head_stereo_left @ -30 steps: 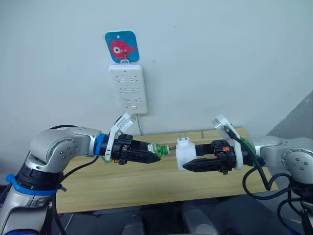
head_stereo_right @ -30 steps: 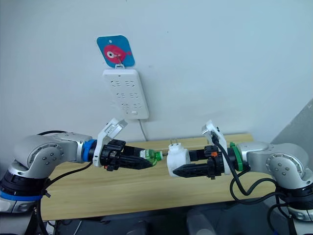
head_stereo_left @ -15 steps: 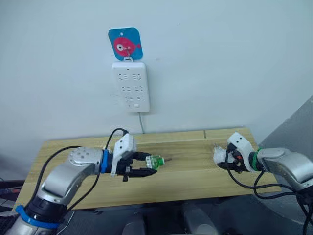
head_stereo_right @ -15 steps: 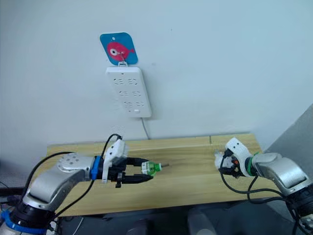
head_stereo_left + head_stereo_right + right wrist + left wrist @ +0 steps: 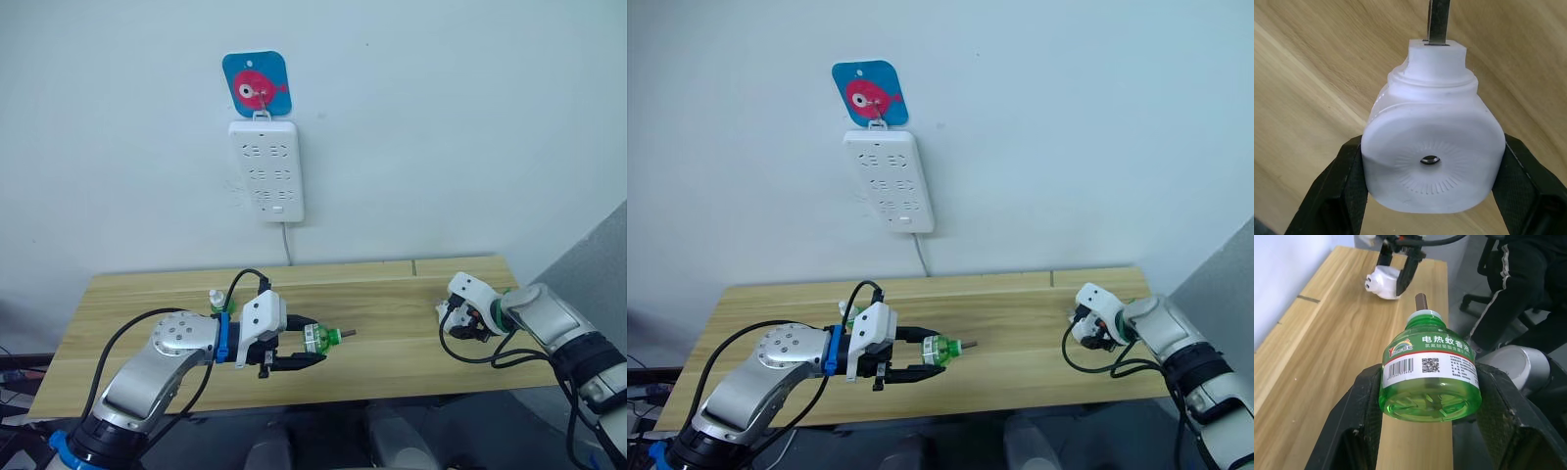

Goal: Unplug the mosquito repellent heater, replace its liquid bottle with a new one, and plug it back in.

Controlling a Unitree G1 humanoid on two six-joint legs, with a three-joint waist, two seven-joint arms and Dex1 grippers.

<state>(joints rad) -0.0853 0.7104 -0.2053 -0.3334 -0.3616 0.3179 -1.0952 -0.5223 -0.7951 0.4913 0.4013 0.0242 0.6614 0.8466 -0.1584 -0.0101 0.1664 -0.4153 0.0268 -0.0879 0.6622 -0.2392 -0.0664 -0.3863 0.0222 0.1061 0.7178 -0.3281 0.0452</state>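
Resting low over the right end of the wooden table (image 5: pixel 392 284): the mosquito repellent heater (image 5: pixel 1430 147), clamped at its two sides by the fingers of the right gripper (image 5: pixel 462 320), closed firmly on the white shell. Pointing away from the wrist with its prongs, and showing its rounded face to the wrist camera. Cannot tell whether touching the wood or hanging just above it.

Well apart, toward the left middle of the table: the left gripper (image 5: pixel 302 345), gripping a green liquid bottle (image 5: pixel 1430 377) by its body, fingers shut on both sides, the wick aiming toward the heater. Standing just behind the left arm: a second small bottle (image 5: pixel 216 298) with a white cap. Hanging on the wall above: the power strip (image 5: pixel 266 168), with no plug in it.

Judging the step: probably being in the middle of the exchange, heater without bottle. Doing it well: being sure first which bottle is the new one; then turning the heater's opening to face the wick, bringing both on one straight line, entering slowly, and twisting without squeezing the thin shell too hard. Guarding the wick from hitting the rim.
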